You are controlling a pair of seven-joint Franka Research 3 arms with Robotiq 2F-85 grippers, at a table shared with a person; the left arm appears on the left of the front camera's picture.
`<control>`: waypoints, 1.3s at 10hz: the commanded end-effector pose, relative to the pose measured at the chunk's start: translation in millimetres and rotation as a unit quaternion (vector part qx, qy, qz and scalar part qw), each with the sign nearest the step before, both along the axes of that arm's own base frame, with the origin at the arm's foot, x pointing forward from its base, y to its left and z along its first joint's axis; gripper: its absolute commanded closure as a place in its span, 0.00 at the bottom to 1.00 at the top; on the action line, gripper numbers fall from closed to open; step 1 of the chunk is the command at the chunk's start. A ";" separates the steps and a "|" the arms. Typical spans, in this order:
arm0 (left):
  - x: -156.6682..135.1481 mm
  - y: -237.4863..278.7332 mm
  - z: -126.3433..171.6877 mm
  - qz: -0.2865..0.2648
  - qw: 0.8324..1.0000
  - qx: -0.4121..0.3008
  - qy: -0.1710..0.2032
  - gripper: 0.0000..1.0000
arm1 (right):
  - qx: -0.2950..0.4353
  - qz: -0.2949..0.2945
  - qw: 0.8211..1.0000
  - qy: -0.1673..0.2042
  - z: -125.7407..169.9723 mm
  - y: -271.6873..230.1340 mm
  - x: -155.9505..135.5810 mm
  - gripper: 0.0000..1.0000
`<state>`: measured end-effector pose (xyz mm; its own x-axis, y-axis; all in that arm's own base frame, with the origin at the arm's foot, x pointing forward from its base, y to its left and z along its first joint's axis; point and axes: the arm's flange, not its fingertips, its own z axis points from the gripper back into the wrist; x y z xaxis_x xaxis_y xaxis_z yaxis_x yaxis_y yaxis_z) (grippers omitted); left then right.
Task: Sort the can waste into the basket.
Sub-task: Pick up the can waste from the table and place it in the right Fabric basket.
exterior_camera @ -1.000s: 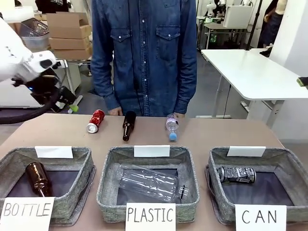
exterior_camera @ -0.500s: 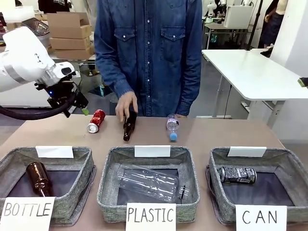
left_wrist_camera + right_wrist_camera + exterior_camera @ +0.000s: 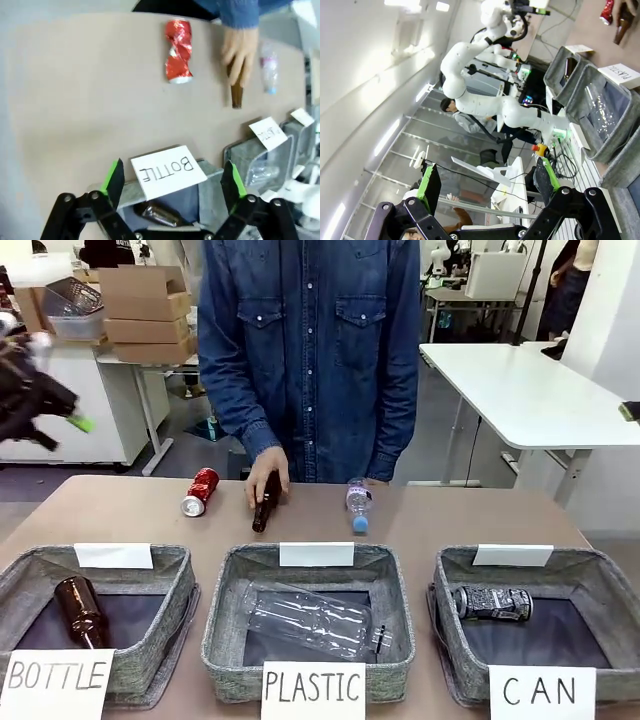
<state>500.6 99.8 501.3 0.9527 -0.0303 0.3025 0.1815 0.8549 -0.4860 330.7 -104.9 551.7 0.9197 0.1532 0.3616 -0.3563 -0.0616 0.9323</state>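
A crushed red can [image 3: 200, 491] lies on the far side of the table, seen in the left wrist view as the red can [image 3: 178, 50] well beyond the fingers. A black patterned can [image 3: 490, 602] lies inside the basket [image 3: 455, 570] signed CAN, at the right. My left gripper [image 3: 62, 412] is a blur at the far left, above and off the table's edge. In its own view the left gripper [image 3: 173, 180] stands open with nothing between its jaws, over the BOTTLE sign [image 3: 167, 170]. My right gripper [image 3: 487, 182] is open and empty, pointing away at the room.
A person stands at the far side, one hand [image 3: 268, 472] on a brown bottle [image 3: 263, 510] beside the red can. A small plastic bottle [image 3: 357, 503] lies to its right. The BOTTLE basket [image 3: 20, 570] holds a brown bottle, the PLASTIC basket [image 3: 225, 570] a clear one.
My left arm came in toward the red can, then swung back out to the far left, still open. The person's hand came down onto the brown bottle and turned it slightly.
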 end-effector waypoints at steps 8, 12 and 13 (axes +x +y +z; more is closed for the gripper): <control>-34.0 79.1 -19.7 0.094 0.992 -0.087 -0.017 0.00 | -0.007 0.001 1.000 -0.014 -0.7 -2.0 0.0 0.00; -45.9 115.8 -1.7 -0.044 0.976 -0.210 0.024 0.00 | -0.007 0.001 1.000 -0.014 -0.7 -2.0 0.0 0.00; -58.6 144.7 6.2 -0.028 0.973 -0.228 0.024 0.00 | -0.007 0.001 1.000 -0.014 -0.7 -2.0 0.0 0.00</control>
